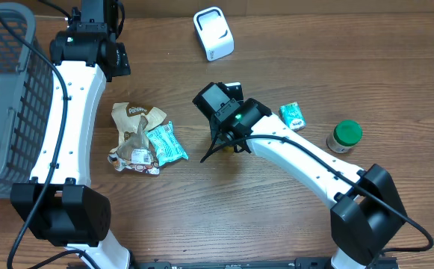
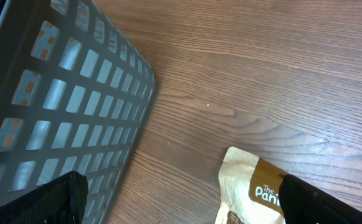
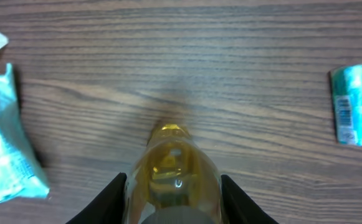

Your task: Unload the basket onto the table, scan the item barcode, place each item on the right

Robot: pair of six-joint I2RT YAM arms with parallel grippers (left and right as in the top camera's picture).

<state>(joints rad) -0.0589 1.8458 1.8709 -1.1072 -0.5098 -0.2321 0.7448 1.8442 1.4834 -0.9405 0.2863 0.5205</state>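
My right gripper (image 3: 173, 202) is shut on a clear bottle of yellow liquid (image 3: 171, 165). Its black fingers (image 3: 109, 202) press both sides of the bottle, which points away over the wooden table. From overhead, the right gripper (image 1: 228, 138) sits mid-table and hides the bottle. A white barcode scanner (image 1: 214, 33) stands at the far edge, well apart from it. My left gripper (image 2: 187, 208) is open and empty, hanging above the table between the grey basket (image 2: 75, 93) and a brown paper bag (image 2: 255, 186).
A brown bag (image 1: 136, 119), a crumpled packet (image 1: 134, 153) and a teal packet (image 1: 164, 143) lie left of the right gripper. A small teal packet (image 1: 293, 115) and a green-lidded jar (image 1: 344, 136) lie to its right. The grey basket (image 1: 0, 97) fills the left edge.
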